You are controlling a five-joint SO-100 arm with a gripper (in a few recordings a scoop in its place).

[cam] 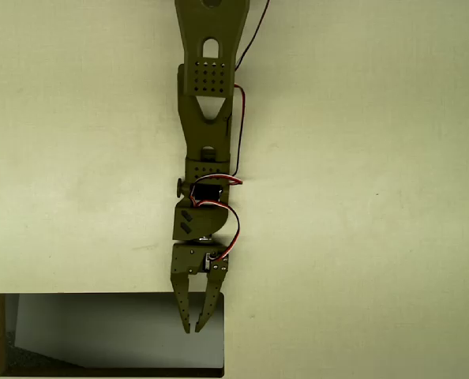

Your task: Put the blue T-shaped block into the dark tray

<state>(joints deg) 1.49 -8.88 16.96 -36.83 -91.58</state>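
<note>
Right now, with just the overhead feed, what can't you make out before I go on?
- Fingertip gap of the gripper: the fingers almost meet, and whether anything small sits between them is too small to tell.
- Gripper height above the dark tray: a straight-down view gives no depth.
- Tray floor under the fingers: covered by them.
- Tray's lower rim: runs along the picture's bottom edge, barely visible.
- Arm base: cut off by the top edge.

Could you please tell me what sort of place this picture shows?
Probably a robot test bench: a plain pale table, an olive-green arm with exposed wires whose gripper is over a dark tray.
</note>
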